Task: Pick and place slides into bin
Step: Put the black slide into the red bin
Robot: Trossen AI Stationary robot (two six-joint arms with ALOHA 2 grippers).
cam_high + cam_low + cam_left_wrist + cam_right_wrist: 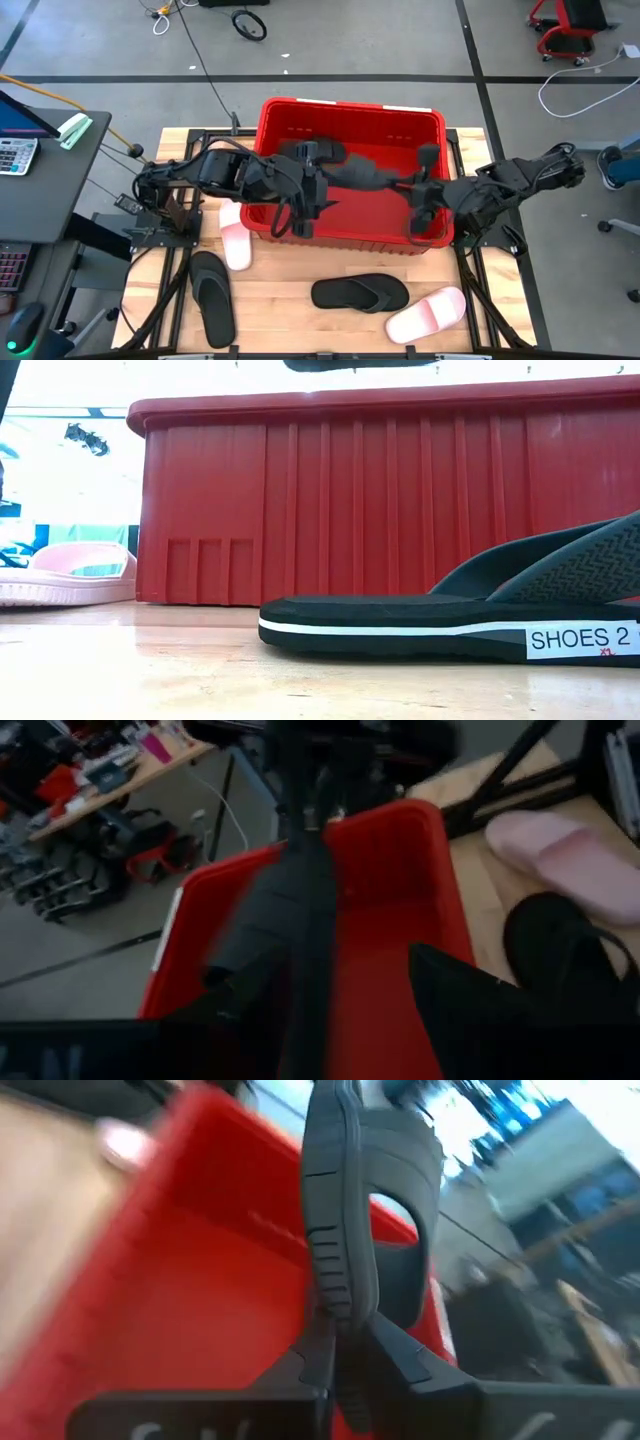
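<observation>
Black slide (365,172) hangs lengthwise across the red bin (268,125), its toe pinched by the right hand (421,192) over the bin's right end, the left hand (305,205) spread beside its heel.

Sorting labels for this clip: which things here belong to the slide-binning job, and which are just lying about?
Job:
red ribbed plastic bin
black rubber slide held by right hand
black thong slide on table
black slide, front left
two pale pink slides

Lying about:
grey calculator
red stool base
</observation>
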